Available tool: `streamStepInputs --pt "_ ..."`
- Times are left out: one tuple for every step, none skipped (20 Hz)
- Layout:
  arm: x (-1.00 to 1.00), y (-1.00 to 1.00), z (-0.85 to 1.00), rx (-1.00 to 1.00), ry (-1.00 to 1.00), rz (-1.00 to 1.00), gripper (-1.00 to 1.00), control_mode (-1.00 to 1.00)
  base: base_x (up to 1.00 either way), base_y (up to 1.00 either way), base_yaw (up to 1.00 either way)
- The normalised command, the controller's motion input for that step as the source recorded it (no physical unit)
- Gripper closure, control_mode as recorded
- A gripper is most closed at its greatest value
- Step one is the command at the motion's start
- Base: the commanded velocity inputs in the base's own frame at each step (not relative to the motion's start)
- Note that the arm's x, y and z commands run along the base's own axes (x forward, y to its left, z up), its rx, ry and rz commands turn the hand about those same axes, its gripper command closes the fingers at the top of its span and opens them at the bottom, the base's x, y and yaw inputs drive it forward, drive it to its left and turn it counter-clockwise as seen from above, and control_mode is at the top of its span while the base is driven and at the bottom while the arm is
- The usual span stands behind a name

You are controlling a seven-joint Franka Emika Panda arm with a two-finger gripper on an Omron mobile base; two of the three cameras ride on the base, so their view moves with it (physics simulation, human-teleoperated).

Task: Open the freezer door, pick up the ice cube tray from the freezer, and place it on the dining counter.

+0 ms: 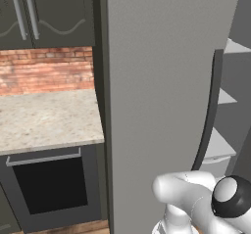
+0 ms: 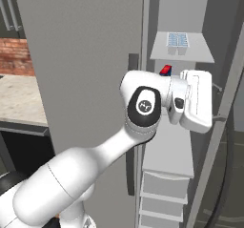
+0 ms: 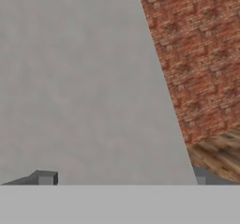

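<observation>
While spread wide and holding nothing, claw point(image 3: 123, 177) facing flat grey freezer door point(image 3: 79, 82).

Beyond the door edge: red brick wall point(image 3: 197, 54) and wooden floor point(image 3: 220, 155). Beside the freezer point(image 2: 178, 141), speckled tabletop point(image 1: 46, 118) over a dark oven point(image 1: 49, 184). Ice cube tray point(image 2: 177, 40) resting on an upper freezer shelf, above the hand and apart from it.

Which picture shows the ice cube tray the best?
The right base view. There the ice cube tray lies flat on an upper shelf inside the open freezer, and its grid of little squares is plain. In the left base view the freezer door stands in front of that shelf. The hand view faces a flat grey panel and brick wall.
</observation>
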Motion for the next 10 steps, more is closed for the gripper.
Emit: streamStepInputs --pt "0.0 -0.35 0.0 0.0 -0.02 0.0 -1.0 -1.0 0.0 0.0 0.0" --pt "0.0 -0.34 0.0 0.0 -0.02 0.0 -1.0 -1.0 0.0 0.0 0.0" --pt "0.0 -0.31 0.0 0.0 0.0 0.0 -1.0 -1.0 0.0 0.0 0.0" --pt "0.0 -0.29 0.0 0.0 0.0 0.0 -1.0 -1.0 0.0 0.0 0.0" --pt "0.0 -0.26 0.0 0.0 0.0 0.0 -1.0 -1.0 0.0 0.0 0.0" --pt "0.0 -0.22 0.0 0.0 0.0 0.0 -1.0 -1.0 0.0 0.0 0.0" --pt "0.0 -0.2 0.0 0.0 0.0 0.0 -1.0 -1.0 0.0 0.0 0.0" --pt "0.0 -0.16 0.0 0.0 0.0 0.0 -1.0 -1.0 0.0 0.0 0.0" --pt "0.0 -0.11 0.0 0.0 0.0 0.0 -1.0 -1.0 0.0 0.0 0.0" --pt "0.0 -0.09 0.0 0.0 0.0 0.0 -1.0 -1.0 0.0 0.0 0.0"
